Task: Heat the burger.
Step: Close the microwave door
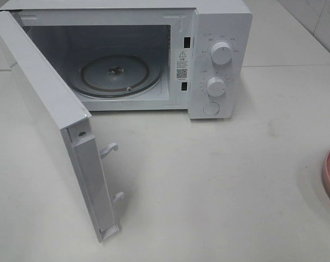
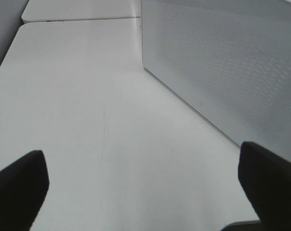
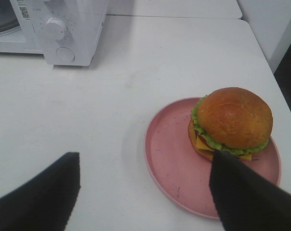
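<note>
Burger (image 3: 232,125) sits on a pink plate (image 3: 174,163), off-centre twd the plate's far side, near the right edge of the table (image 1: 219,180). In the high view only a sliver of plate rim shows at that edge; burger itself is out of that view.

Right gripper (image 3: 145,192): jaws spread wide, nothing between them, hovering short of the plate; one finger overlaps the plate rim in its own view. Left gripper (image 2: 145,187): fully apart, empty, above bare table beside the door (image 1: 56,120).

Risks, as I judge them:
- Plate is close to the table edge, so a nudge from the nearer finger could push it off.
- Bun is domed and glossy; a squeeze too high may slip, too hard may shear the layers apart.
- Lettuce frill could snag on a finger.
- Door stands swung well out; the carry path twd the microwave (image 1: 154,54) needs to clear it and the opening's frame.
- Dropping the burger off-centre on the glass tray (image 1: 118,73) could let it topple.

Count: 1 burger, 1 plate, 1 microwave, 1 glass tray, 2 knobs, 1 round button, 2 door latch hooks, 2 grippers.
</note>
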Controlling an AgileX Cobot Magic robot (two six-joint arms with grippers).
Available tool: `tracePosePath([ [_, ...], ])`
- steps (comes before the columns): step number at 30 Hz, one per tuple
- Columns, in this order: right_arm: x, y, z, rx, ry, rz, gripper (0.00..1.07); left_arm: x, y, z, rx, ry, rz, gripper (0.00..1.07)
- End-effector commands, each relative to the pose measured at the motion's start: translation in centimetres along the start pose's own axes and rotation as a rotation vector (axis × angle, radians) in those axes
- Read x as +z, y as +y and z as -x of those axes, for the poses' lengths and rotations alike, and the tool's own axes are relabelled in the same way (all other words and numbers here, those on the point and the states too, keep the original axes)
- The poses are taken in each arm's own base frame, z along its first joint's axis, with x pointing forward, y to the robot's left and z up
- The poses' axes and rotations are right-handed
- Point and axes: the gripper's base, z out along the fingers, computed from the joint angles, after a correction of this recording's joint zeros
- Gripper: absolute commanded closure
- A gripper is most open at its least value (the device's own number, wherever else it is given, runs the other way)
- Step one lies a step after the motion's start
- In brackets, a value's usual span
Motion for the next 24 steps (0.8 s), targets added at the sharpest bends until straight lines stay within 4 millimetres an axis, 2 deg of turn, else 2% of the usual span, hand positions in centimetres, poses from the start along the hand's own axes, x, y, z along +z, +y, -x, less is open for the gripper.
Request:
tracePosePath([
  [1, -0.27, -0.01, -0.22, -0.002, -0.038, -0.003, 0.35, -0.04, -0.03, 0.04, -0.007, -0.019, 0.003, 0.07],
  [24, -0.27, -0.01, -0.22, -0.002, -0.038, -0.003, 0.35, -0.04, -0.03, 0.04, -0.007, -0.019, 0.003, 0.07],
])
